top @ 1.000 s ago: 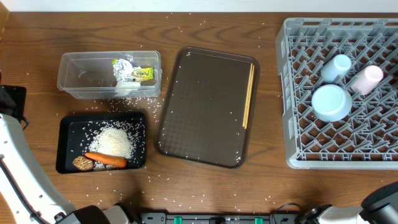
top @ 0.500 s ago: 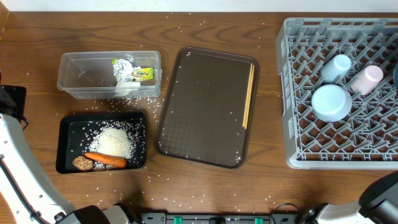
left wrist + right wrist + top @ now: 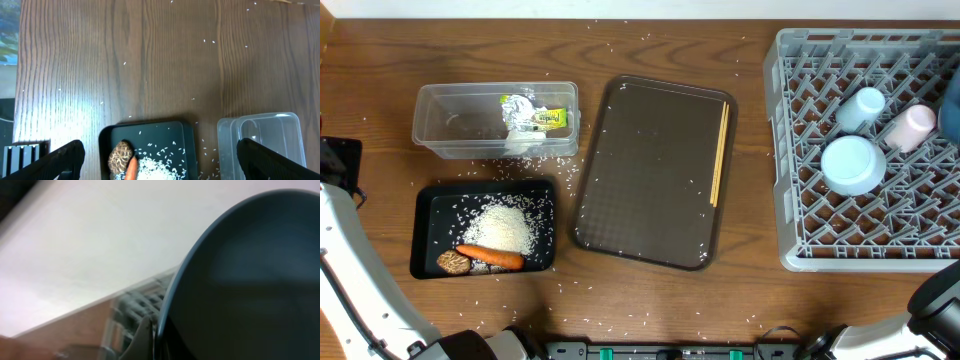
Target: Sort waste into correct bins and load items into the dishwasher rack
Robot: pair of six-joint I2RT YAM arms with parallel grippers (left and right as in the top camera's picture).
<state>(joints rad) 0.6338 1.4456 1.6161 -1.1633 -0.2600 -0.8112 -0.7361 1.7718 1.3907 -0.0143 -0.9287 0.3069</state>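
Left claw (image 3: pixel 160 157) gapes wide, empty. One black tray (image 3: pixel 425 235) holds one carrot (image 3: pixel 490 257), one lump (image 3: pixel 452 262) and one rice heap (image 3: pixel 505 228). Beyond it, one tub (image 3: pixel 450 125) holds one wrapper (image 3: pixel 530 115). Two chopsticks (image 3: pixel 720 155) lie on one brown tray (image 3: pixel 640 170). The rack (image 3: pixel 800 200) holds one bowl (image 3: pixel 852 164), a blue cup (image 3: pixel 862 106) and a pink cup (image 3: pixel 912 125). Right claw (image 3: pixel 154 342) pinches one bowl (image 3: pixel 250 280) at the rack's right edge.

The dark wood-grain desk (image 3: pixel 750 200) carries four things: the light-grey dishwasher rack (image 3: pixel 790 150) at 3 o'clock, the brown serving tray (image 3: pixel 650 170) at centre, the clear tub (image 3: pixel 430 125) at 10 o'clock and the black tray (image 3: pixel 420 240) at 8 o'clock. Loose rice (image 3: pixel 525 160) speckles the wood — thickest beside the tub.
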